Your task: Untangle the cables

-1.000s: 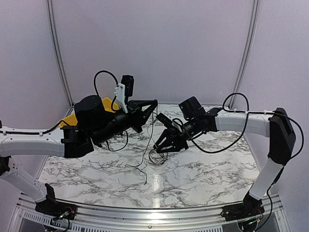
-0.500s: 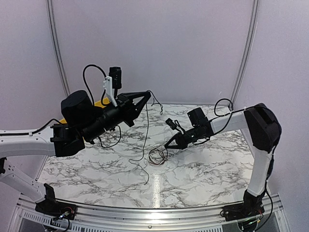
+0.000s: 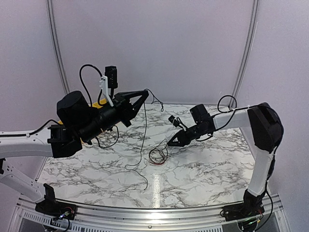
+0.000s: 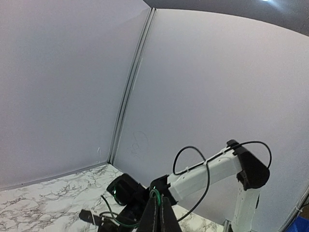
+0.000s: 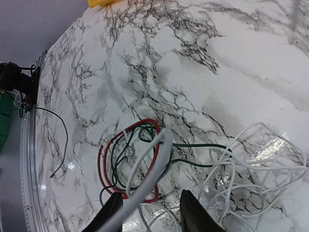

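The cables are a small bundle [image 3: 157,155] of thin red, dark green and white loops lying on the marble table [image 3: 203,179]. My left gripper [image 3: 144,92] is raised high and shut on one thin dark wire [image 3: 144,125], which hangs from it down to the table. The left wrist view shows the fingers pressed together [image 4: 157,200] on a green wire [image 4: 155,193]. My right gripper [image 3: 170,143] hovers low just right of the bundle. In the right wrist view it is open [image 5: 152,215] over the loops [image 5: 128,159], and a white wire [image 5: 149,179] crosses between its fingers.
A yellow bin [image 3: 99,102] stands at the back left behind the left arm; its corner shows in the right wrist view [image 5: 101,2]. The hanging wire's free end lies toward the front [image 3: 145,182]. More white wire loops [image 5: 260,164] lie right of the bundle.
My left gripper has risen and drawn back to the left, its wire still hanging clear of the bundle. My right arm has swung its elbow in and its gripper sits a little farther right.
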